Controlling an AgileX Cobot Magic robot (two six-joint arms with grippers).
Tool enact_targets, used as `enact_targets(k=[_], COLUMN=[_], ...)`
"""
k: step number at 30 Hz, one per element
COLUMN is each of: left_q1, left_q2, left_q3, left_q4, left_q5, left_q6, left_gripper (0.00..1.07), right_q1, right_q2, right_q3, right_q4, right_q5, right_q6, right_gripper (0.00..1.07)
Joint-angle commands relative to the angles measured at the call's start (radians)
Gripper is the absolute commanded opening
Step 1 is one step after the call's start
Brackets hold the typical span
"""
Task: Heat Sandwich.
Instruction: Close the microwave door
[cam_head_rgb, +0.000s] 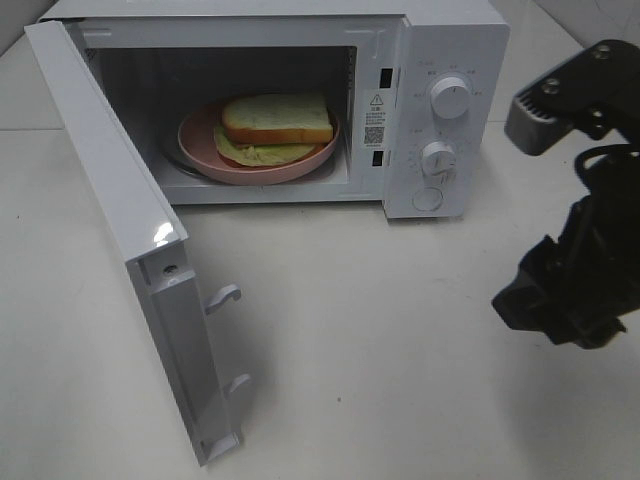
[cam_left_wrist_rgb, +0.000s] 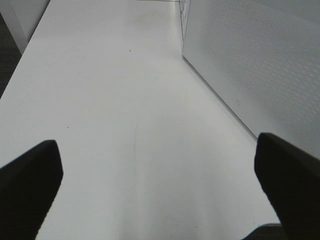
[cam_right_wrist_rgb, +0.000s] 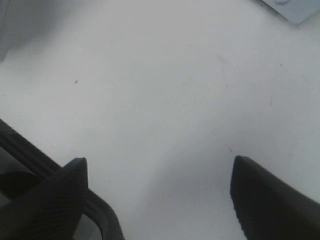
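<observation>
The sandwich (cam_head_rgb: 277, 118), pale bread with an orange-yellow crust and a green layer, lies on a round pink plate (cam_head_rgb: 262, 172) inside the white microwave (cam_head_rgb: 455, 50). The microwave door (cam_head_rgb: 120, 220) stands wide open toward the front left. My right arm (cam_head_rgb: 580, 270) hangs over the table to the right of the microwave, well away from the sandwich. In the right wrist view the right gripper (cam_right_wrist_rgb: 159, 167) is open over bare table. The left gripper (cam_left_wrist_rgb: 157, 150) is open too, with nothing between its fingers, and does not show in the exterior high view.
Two knobs (cam_head_rgb: 451, 97) (cam_head_rgb: 438, 158) sit on the microwave's right-hand panel. A dotted panel of the microwave (cam_left_wrist_rgb: 260, 65) runs close along one side of the left gripper. White table (cam_head_rgb: 380, 350) spreads in front of the microwave. A microwave corner (cam_right_wrist_rgb: 295, 7) shows in the right wrist view.
</observation>
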Motion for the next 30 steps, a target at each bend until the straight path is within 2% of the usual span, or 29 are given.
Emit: enact_targets(k=[1, 12, 23, 27, 30], left_q1=[0.005, 0.005, 0.005, 0.005, 0.005], left_q2=[-0.016, -0.016, -0.016, -0.016, -0.016], left_q3=[0.001, 0.001, 0.001, 0.001, 0.001], left_q4=[-0.002, -0.002, -0.002, -0.002, -0.002], left_q5=[-0.009, -0.009, -0.009, -0.009, -0.009], left_q6=[0.0, 0.0, 0.0, 0.0, 0.0], left_gripper=[1.0, 1.0, 1.0, 1.0, 1.0], right_q1=[-0.001, -0.001, -0.001, -0.021, -0.11], right_q2=[-0.079, -0.281, -0.463, -0.566, -0.644], right_q3=[0.005, 0.005, 0.007, 0.007, 0.007], right_q4=[0.002, 0.003, 0.013, 0.014, -0.003], right_q5=[0.098, 0.384, 0.469, 0.468, 0.465], right_q6=[0.02, 0.02, 0.043, 0.044, 0.043], right_gripper=[0.76, 0.76, 0.76, 0.76, 0.76])
